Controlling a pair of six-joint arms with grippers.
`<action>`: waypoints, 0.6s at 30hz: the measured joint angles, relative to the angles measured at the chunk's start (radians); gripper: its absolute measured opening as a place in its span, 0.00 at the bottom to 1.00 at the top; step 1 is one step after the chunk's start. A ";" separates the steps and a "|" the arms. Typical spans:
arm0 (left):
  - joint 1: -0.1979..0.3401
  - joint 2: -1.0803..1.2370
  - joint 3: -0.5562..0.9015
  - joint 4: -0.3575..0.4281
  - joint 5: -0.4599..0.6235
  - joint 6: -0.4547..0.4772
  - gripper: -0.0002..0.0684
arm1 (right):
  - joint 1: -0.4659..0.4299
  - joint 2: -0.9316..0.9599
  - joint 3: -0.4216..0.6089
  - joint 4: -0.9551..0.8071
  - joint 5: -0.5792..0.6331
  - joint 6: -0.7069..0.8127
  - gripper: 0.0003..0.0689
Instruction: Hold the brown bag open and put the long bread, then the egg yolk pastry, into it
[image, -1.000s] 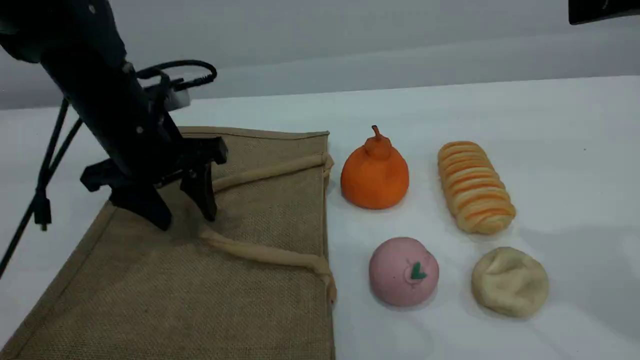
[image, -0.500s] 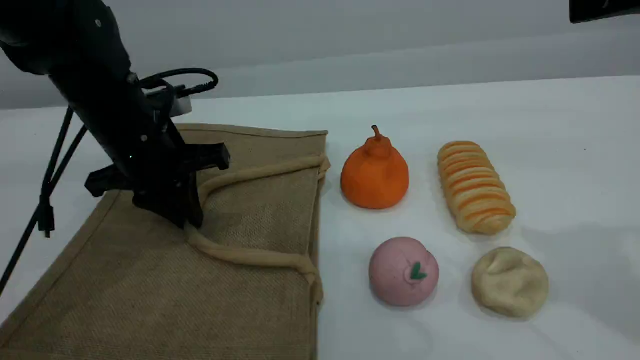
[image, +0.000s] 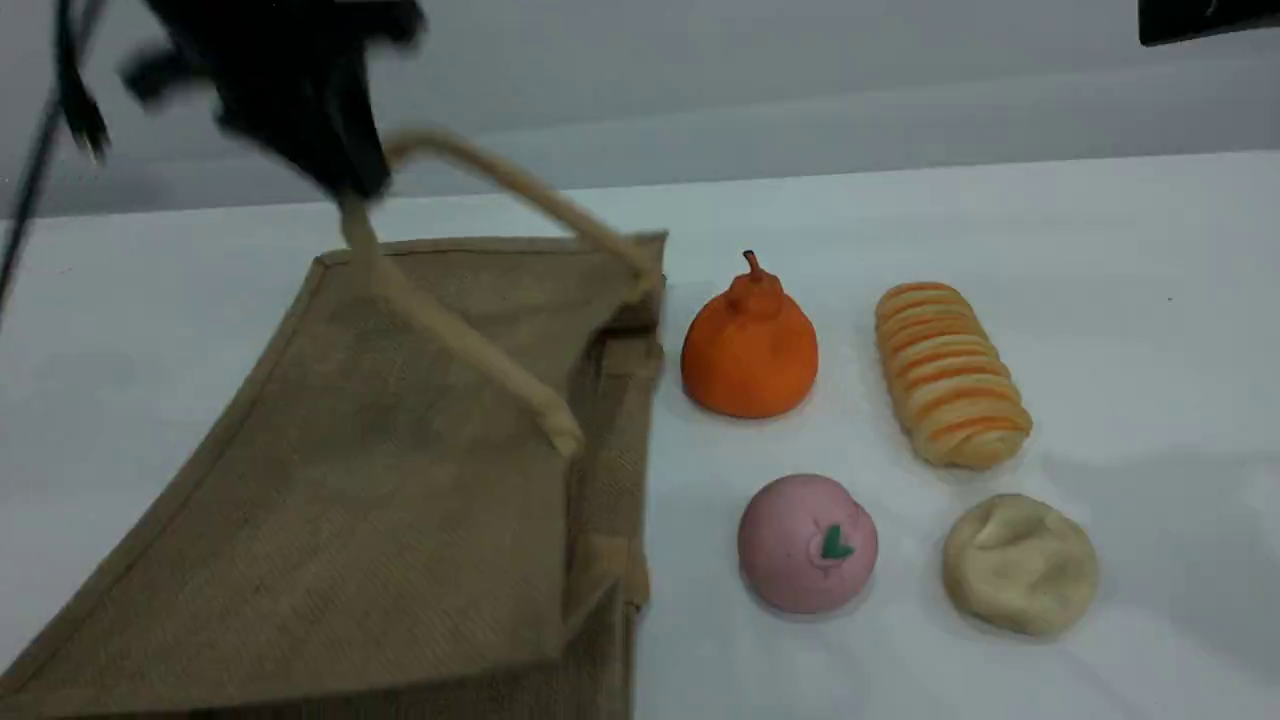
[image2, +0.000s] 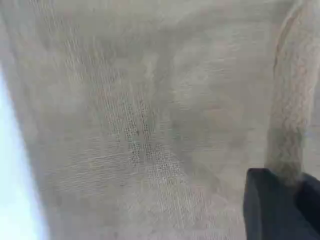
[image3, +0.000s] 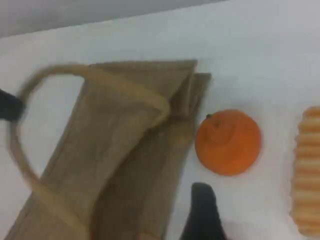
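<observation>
Jute brown bag (image: 380, 480) on the tabletop's (image: 1150, 300) left, left pincer (image: 345, 185) clamped on 1 beige handle (image: 470, 350) lifted high, long bread (image: 950, 372) far right, egg yolk pastry (image: 1020, 563) near right, right pincer (image3: 202, 210) parted, empty.

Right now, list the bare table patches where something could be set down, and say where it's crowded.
Bare: the table right of the long bread, the far strip behind the orange pear-shaped item, and the near edge in front of the pink ball and egg yolk pastry. Crowded: among those four foods, beside the brown bag.
</observation>
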 joint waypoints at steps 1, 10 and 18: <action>0.000 -0.028 -0.025 0.009 0.030 0.014 0.14 | 0.000 0.000 0.000 0.000 0.000 0.000 0.67; 0.001 -0.237 -0.095 0.125 0.206 0.103 0.14 | 0.000 0.000 0.000 0.001 -0.003 0.000 0.67; 0.001 -0.340 -0.095 0.055 0.203 0.348 0.14 | 0.000 0.007 0.000 0.002 -0.033 -0.031 0.67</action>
